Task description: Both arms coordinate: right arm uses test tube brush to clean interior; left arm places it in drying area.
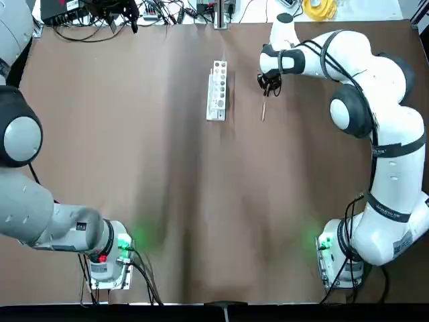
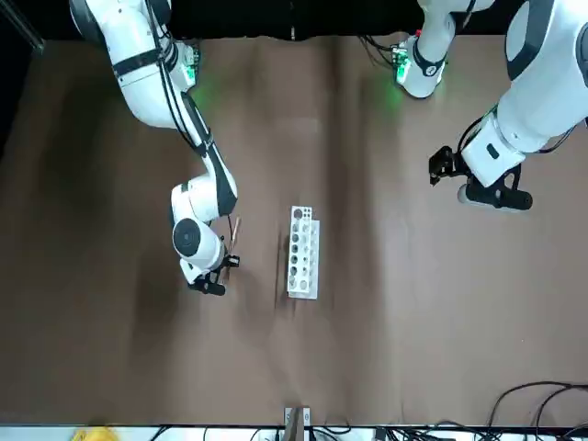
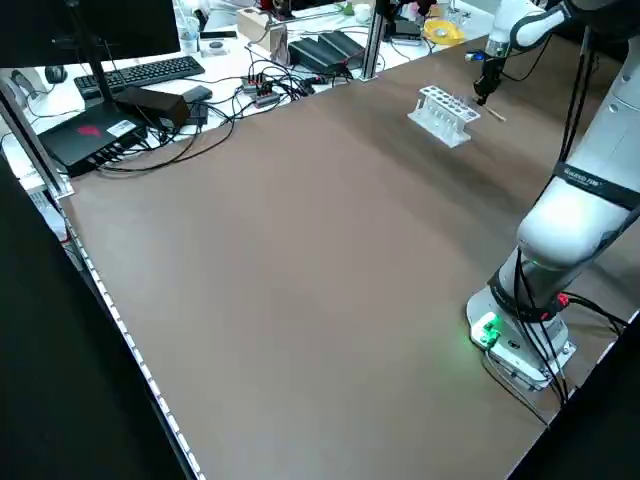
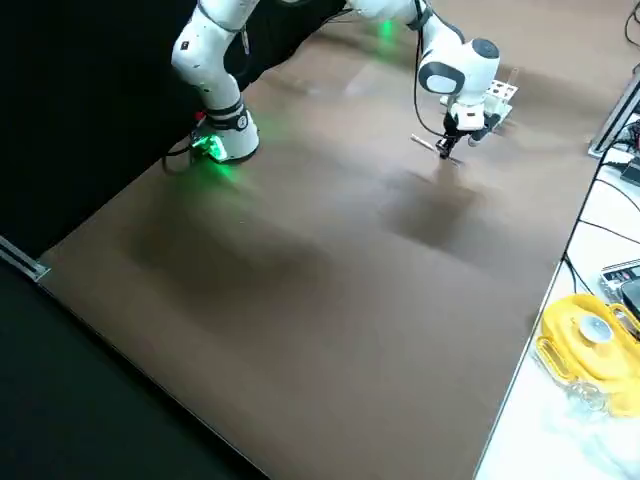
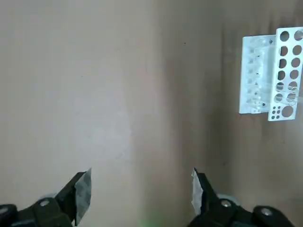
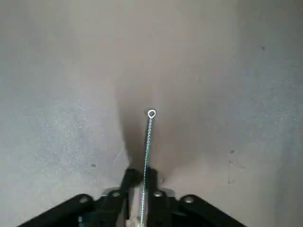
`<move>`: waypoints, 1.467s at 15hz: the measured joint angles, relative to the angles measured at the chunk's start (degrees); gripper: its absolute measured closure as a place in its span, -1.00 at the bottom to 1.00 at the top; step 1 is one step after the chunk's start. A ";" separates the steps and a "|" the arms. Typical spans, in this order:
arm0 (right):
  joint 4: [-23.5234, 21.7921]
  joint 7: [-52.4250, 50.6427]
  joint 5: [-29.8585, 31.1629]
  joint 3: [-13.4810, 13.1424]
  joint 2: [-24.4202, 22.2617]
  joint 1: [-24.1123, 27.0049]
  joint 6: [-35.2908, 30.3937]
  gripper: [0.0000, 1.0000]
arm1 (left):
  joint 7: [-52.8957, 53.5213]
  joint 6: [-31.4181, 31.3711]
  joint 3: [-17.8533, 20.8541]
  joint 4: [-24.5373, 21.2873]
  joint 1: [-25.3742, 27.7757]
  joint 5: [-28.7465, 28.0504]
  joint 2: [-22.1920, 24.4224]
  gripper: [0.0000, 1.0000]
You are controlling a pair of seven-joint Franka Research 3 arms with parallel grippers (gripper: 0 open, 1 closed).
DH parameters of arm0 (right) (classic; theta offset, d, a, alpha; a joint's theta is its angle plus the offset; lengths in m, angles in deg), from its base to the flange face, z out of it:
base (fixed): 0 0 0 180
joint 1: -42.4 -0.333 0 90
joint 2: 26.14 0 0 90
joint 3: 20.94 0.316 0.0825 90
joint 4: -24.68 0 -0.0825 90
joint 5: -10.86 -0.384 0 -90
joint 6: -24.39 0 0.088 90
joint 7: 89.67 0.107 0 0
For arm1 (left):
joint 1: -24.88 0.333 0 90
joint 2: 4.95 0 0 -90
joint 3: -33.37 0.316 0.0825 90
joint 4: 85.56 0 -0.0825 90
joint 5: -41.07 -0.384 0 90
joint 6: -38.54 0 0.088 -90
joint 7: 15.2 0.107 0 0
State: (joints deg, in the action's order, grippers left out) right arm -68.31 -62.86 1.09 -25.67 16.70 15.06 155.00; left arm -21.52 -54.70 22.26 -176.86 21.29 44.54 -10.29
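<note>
Right fingers [image 6: 127, 189] around brush [image 6: 147, 142] (pinched)

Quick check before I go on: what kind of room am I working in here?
Most likely a robotics lab bench. A brown table carries a white test tube rack; its far edge is crowded with cables, a keyboard and electronics boxes. The right gripper pinches a test tube brush.

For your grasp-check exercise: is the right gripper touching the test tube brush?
Touching. The right wrist view shows the right gripper with its fingers closed on the test tube brush, whose wire stem passes between them with no gap.
</note>
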 joint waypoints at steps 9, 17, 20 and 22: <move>0.41 -14.95 0.00 0.02 0.00 0.20 -0.46 0.96 | 0.00 0.02 -0.02 0.00 -0.04 0.00 -0.01 -1.00; 5.59 -37.13 -2.46 0.07 -2.23 0.57 -14.34 0.96 | 0.00 0.02 -0.06 0.00 -0.10 0.00 -0.05 -1.00; 6.12 -46.68 -4.11 0.12 -3.34 0.87 -14.52 0.96 | 0.00 0.02 -0.05 0.00 -0.06 0.00 -0.05 -1.00; 6.27 -53.75 -4.67 0.69 -4.19 0.85 -14.63 0.96 | 0.00 0.01 0.02 0.01 0.12 0.00 -0.05 -1.00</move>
State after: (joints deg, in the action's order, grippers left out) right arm -62.04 -116.61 -3.58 -24.98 12.51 15.91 140.37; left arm -21.52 -54.69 22.28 -176.86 21.41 44.54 -10.34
